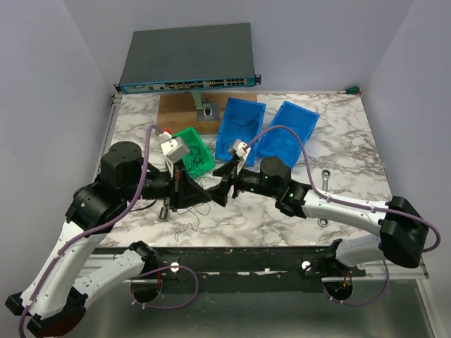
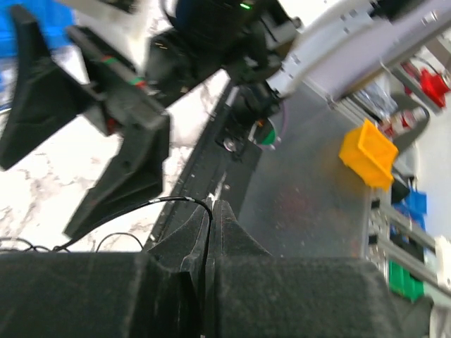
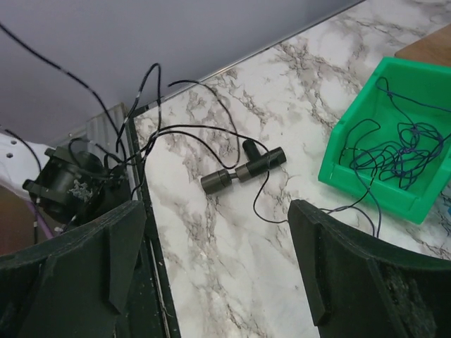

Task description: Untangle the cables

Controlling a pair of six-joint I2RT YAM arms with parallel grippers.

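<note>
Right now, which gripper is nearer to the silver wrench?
Right. The right gripper, open, sits left of the wrench; the left gripper, shut on a cable, is farther left, beyond it.

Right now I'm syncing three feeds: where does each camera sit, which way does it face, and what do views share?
Top external: above and behind the robot, facing down on the marble table; left arm, right arm, left pincer, right pincer show.
Left wrist: on the left arm, facing the right pincer; its shut fingers pinch a black cable.
Right wrist: on the right arm, facing down at the green bin of blue cables; its open fingers show.
Shared: top external and right wrist both show the green bin.
</note>
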